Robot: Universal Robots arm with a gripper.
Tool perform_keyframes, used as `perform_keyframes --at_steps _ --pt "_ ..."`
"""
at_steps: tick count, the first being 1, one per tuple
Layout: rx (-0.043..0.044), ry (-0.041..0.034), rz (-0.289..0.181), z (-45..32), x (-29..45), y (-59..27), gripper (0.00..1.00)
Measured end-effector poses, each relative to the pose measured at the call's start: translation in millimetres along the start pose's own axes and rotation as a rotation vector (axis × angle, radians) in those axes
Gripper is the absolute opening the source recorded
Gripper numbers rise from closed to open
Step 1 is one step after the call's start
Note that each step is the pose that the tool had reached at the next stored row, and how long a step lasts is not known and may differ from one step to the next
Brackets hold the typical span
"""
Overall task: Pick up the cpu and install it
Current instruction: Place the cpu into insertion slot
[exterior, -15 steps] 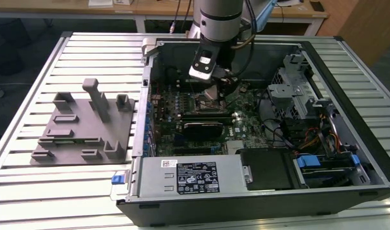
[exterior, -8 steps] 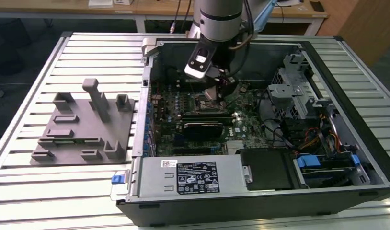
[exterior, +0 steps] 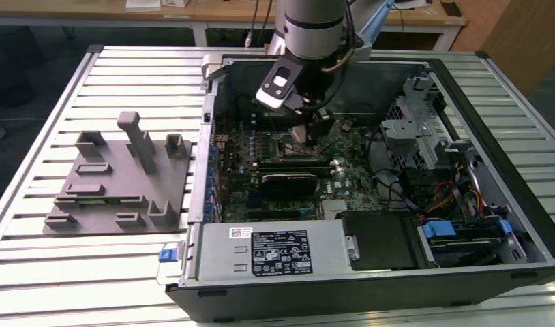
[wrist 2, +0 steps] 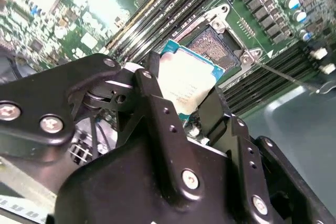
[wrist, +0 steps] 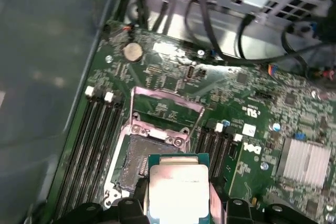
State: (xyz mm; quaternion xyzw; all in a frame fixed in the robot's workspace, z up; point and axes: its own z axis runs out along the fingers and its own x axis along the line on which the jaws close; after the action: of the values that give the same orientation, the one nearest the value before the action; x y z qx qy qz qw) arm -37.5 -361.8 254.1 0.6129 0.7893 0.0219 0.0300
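Black, bolted fingers of the gripper are closed on the cpu, a matte silvery plate rimmed in teal, held over the open, empty socket. Pick-up is judged done; seating remains. Beyond, the green motherboard is seen mid-frame in the exterior view, inside the black computer case.

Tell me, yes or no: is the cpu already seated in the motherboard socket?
No: in the first wrist view the gripper holds the cpu clear of the socket, whose contact bed lies bare.
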Motion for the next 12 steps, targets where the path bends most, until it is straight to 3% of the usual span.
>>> perform_keyframes --at_steps 12 --pt "0.0044 -0.0152 0.213 1.9 0.0 -0.1 0.54"
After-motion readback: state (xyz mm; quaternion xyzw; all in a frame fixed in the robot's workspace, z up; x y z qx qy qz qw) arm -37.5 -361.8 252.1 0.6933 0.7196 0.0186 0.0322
